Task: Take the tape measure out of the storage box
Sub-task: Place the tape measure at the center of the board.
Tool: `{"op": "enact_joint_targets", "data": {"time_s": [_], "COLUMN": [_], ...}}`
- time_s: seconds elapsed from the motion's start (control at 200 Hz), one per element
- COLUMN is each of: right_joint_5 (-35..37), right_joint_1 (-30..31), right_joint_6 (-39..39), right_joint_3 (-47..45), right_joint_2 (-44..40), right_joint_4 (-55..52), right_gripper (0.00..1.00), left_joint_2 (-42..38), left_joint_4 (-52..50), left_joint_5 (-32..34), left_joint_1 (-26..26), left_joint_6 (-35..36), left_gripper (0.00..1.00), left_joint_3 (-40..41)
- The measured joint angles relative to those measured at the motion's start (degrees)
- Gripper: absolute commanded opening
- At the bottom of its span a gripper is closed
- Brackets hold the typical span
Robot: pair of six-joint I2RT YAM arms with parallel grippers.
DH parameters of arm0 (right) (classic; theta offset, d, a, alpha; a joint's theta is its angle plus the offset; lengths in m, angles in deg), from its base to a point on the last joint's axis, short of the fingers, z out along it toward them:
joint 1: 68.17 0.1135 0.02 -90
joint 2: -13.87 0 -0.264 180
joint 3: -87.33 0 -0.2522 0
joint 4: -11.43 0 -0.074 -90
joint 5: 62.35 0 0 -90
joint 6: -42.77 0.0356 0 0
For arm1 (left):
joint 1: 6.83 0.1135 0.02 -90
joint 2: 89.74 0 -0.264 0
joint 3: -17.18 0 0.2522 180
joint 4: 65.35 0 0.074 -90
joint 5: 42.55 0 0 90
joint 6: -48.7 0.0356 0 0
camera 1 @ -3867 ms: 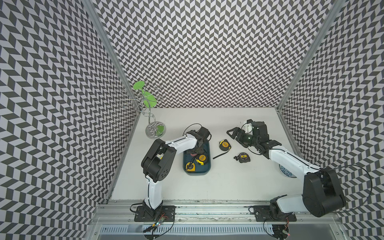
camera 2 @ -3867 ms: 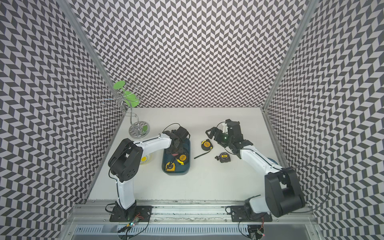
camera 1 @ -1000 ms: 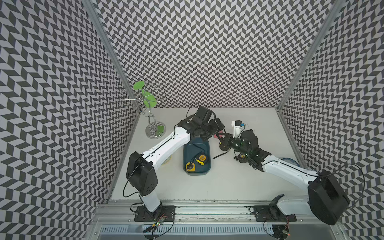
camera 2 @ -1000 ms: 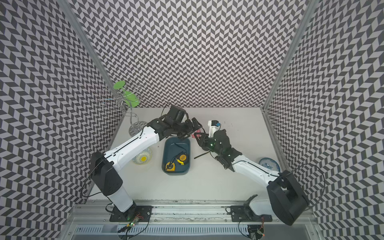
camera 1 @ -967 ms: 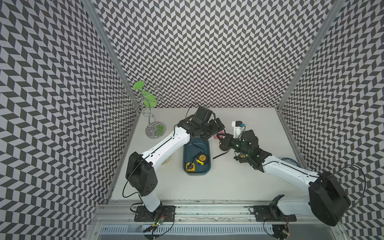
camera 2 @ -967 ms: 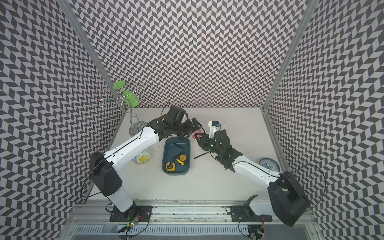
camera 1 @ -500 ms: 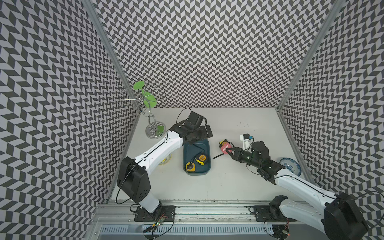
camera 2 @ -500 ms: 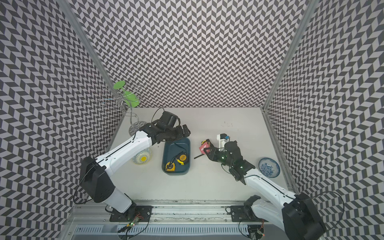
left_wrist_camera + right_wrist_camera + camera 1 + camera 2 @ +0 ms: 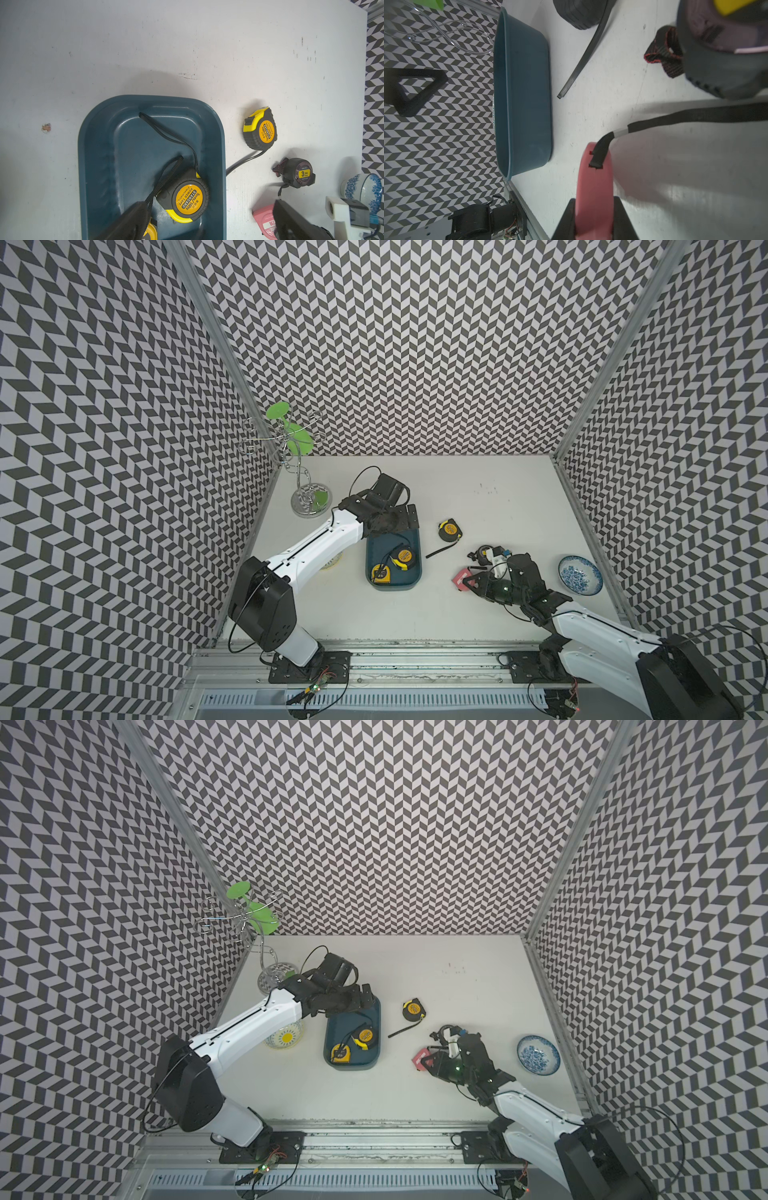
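Five tape measures, we count. Two lie in the near half of the shallow dark teal plastic storage box [image 9: 378, 547]: a round yellow-and-black rubber-cased tape measure [image 9: 188, 197] and a squarer yellow one [image 9: 381, 573], black wrist straps trailing toward the far end. A third yellow-and-black tape measure [image 9: 449, 530] sits on the white tabletop [image 9: 478, 489] just beside the box; on both round cases we read "STANDARD POWER TAPE 5mts/16fts". A dark round tape measure [image 9: 300, 173] reads "3.0m". Right hand [image 9: 464, 580] is clamped on a pink tape measure [image 9: 593, 182]. Left hand [image 9: 401, 519] is spread wide, empty, over the box's far end.
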Motion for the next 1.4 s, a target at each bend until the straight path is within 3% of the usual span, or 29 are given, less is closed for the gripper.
{"op": "enact_joint_targets", "data": {"time_s": [0.115, 0.33, 0.536, 0.696, 0.811, 1.402], "right_joint_5": [-0.13, -0.39, -0.57, -0.66, 0.09, 2.67], "right_joint_1": [-0.57, -1.36, -1.73, -1.79, -1.84, -1.84], "right_joint_6": [-0.04, -0.33, -0.81, -1.68, -2.47, -4.31], "right_joint_3": [-0.24, -1.36, -2.51, -1.46, -0.09, 8.72], "right_joint_2": [-0.48, -1.88, -2.08, -3.02, -4.57, -12.81], "right_joint_4": [-0.46, -1.49, -3.56, -4.55, -7.41, -25.62], "right_gripper": [0.17, 0.37, 0.49, 0.77, 0.88, 0.97], "left_joint_2": [-0.07, -0.04, -0.04, 0.09, 0.37, 1.55], "left_joint_4": [0.02, -0.28, -0.52, -0.81, -1.33, -2.78], "left_joint_5": [0.07, 0.55, 1.05, 1.44, 2.38, 9.2], "left_joint_1": [-0.07, -0.63, -0.85, -1.01, -1.75, -3.93], "left_joint_6": [0.61, 1.75, 2.8, 3.98, 5.49, 21.81], "left_gripper": [1.0, 1.0, 1.0, 1.0, 1.0, 0.94], "left_joint_3": [0.31, 1.57, 1.95, 2.16, 2.16, 6.21]}}
